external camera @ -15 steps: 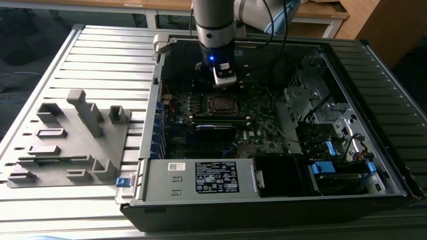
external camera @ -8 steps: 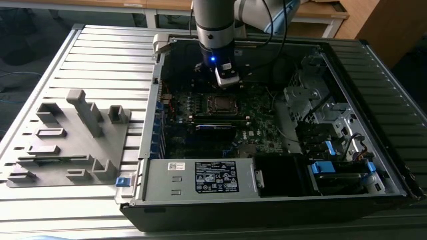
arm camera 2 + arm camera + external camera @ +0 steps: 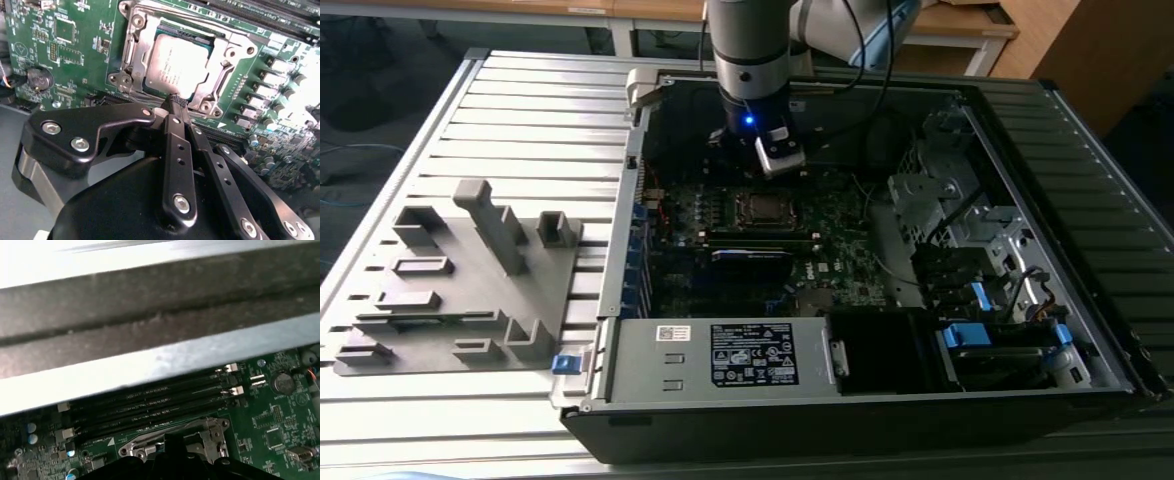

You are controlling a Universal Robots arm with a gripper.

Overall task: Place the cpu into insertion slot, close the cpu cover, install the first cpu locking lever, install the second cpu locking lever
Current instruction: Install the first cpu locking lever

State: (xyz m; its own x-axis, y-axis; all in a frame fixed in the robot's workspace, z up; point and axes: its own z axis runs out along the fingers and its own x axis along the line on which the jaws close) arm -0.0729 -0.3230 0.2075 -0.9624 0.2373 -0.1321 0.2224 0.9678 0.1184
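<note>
Hanging inside the open computer case on the table, the pincer has its fingers clenched together, empty, the tips just above the socket's edge. The cpu lies flat in the slot, with the cover closed around it. Memory slots run beside the socket.

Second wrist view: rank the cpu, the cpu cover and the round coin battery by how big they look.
1. cpu cover, framing the chip.
2. cpu, seated inside it.
3. coin battery, smallest, at similar depth.
</note>
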